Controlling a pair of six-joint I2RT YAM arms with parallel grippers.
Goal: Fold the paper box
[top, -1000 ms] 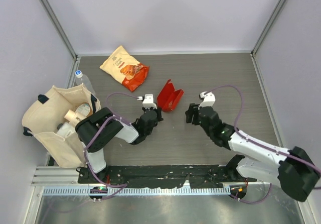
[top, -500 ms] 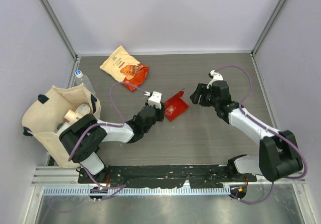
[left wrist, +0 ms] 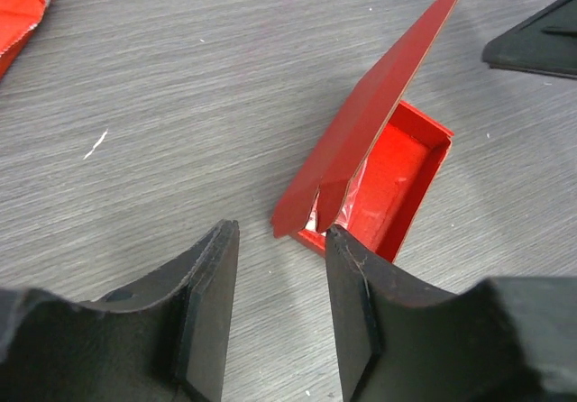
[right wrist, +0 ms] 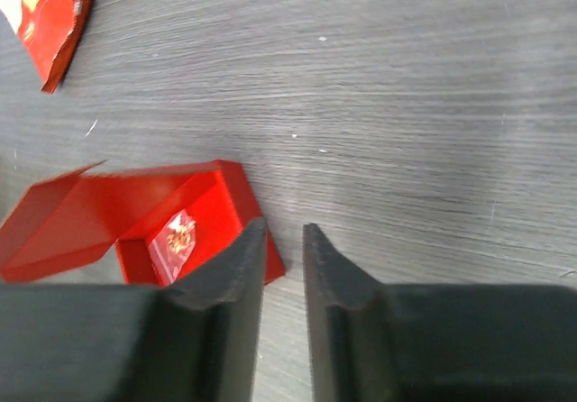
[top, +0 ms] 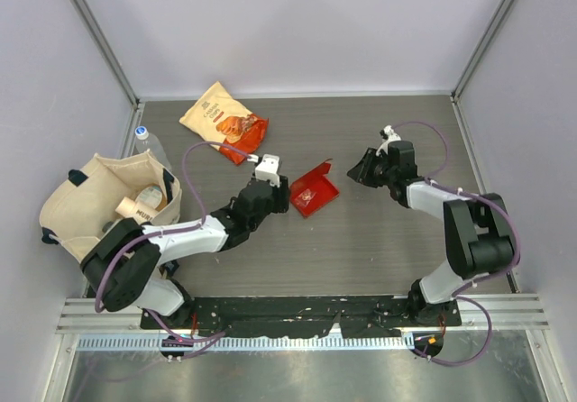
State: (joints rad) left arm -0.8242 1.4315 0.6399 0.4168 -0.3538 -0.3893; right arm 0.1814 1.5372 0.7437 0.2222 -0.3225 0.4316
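1. The paper box (top: 314, 191) is being seen mid-table, lid (left wrist: 379, 105) up, at 3 o'clock of the left gripper (left wrist: 278, 240), whose jaws are being held apart, empty.
2. The right gripper (right wrist: 284, 235) is being kept barely apart, gripping nothing.
3. Best bet: the lid is standing open, with neither gripper pressing it or pinning the tray (left wrist: 410, 172).

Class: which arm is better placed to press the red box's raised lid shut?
Left, probably. The open left gripper sits at the raised flap of the small red cardboard box; the right gripper stands apart.
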